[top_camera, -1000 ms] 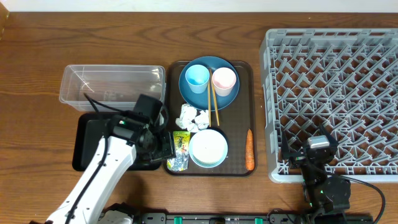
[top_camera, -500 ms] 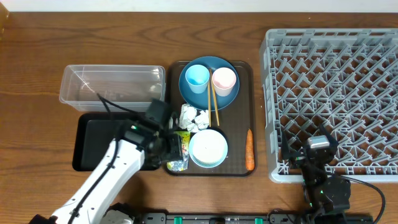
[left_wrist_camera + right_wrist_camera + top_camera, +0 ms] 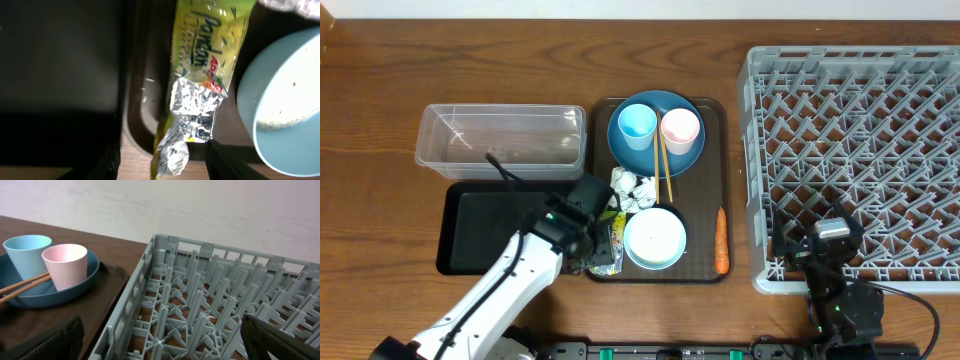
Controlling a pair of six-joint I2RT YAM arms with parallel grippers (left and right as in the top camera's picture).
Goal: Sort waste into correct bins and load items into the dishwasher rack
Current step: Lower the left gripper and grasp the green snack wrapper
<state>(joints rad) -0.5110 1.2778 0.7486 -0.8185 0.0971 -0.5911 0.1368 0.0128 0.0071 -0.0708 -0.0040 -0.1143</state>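
Beside the shallow black rectangular tray (image 3: 60, 60), the left fingers (image 3: 113, 165) stand spread, not gripping the yellow-green printed wrapper (image 3: 202, 65) between them; its crinkled silver end lies on the dark brown serving tray (image 3: 137, 115) by the white bowl (image 3: 655, 238); right fingers (image 3: 50, 342) gape wide, empty

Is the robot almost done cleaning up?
No, it has barely started. Done: nothing, since the clear tub, black tray and dishwasher rack look empty. In hand: the left gripper is open around the yellow-green wrapper. Left: tissues, carrot, bowl, light blue cup, pink cup, plate and chopsticks.
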